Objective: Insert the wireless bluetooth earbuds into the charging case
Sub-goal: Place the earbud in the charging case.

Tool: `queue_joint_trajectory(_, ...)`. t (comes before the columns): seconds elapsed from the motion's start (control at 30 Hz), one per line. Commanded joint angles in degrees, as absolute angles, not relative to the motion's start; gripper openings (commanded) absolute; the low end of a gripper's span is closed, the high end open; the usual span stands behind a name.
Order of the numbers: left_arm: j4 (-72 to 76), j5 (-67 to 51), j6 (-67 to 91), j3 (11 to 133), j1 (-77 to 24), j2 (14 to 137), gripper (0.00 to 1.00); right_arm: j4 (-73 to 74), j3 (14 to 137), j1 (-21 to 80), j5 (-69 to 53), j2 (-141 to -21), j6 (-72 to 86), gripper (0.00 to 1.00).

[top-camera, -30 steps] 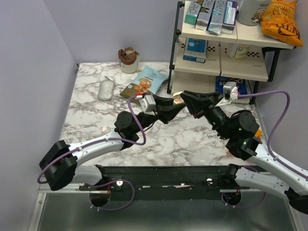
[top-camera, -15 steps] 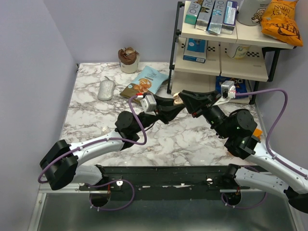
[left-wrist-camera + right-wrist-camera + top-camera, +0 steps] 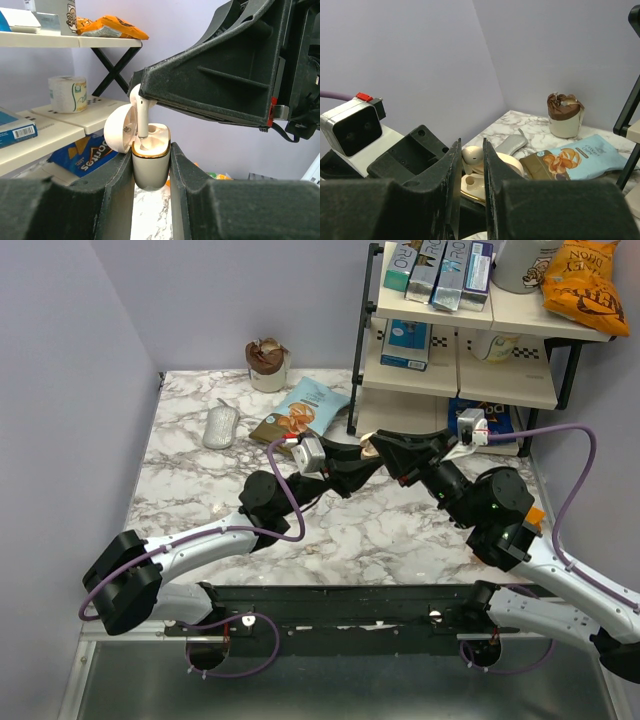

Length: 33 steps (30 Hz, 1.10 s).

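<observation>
Looking at your left gripper (image 3: 151,159), you see it clamped tight on the charging case (image 3: 149,176), which stands upright with its lid swung open. Your right gripper (image 3: 470,172), jaws narrowly parted, pinches one earbud (image 3: 141,114) by its head, the stem reaching down into the case.

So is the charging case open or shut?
Open: the charging case has its lid swung back to one side, and an earbud reaches down into its exposed top.
</observation>
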<state>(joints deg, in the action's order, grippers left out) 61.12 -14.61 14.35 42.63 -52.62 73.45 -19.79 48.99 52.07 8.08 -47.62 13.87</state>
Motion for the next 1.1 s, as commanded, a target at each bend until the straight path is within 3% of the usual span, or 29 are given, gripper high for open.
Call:
queue_joint_trajectory(0.0,62.2,-15.6,13.1,43.4,-52.6,72.2,0.0,-18.4,47.7,52.2,6.7,-46.7,14.6,0.01)
queue_joint_trajectory(0.63,62.0,-15.5,12.7,43.4,-52.6,71.7,0.0,-15.9,47.5,52.3,7.0,-46.1,14.4,0.02)
queue_joint_trajectory(0.7,62.0,-15.4,12.7,43.3,-52.6,71.5,0.0,-14.5,48.2,52.3,7.6,-46.4,14.4,0.13)
queue_joint_trajectory(0.8,62.0,-15.5,12.7,43.1,-52.6,71.5,0.0,-14.1,48.9,52.3,10.1,-46.3,14.9,0.41)
queue_joint_trajectory(0.93,62.0,-15.2,12.7,42.5,-52.6,71.4,0.0,-13.4,50.2,52.2,12.9,-45.4,14.9,0.6)
queue_joint_trajectory(1.07,62.1,-15.0,12.7,42.3,-52.6,71.3,0.0,-12.2,51.4,52.2,15.0,-43.8,14.4,0.69)
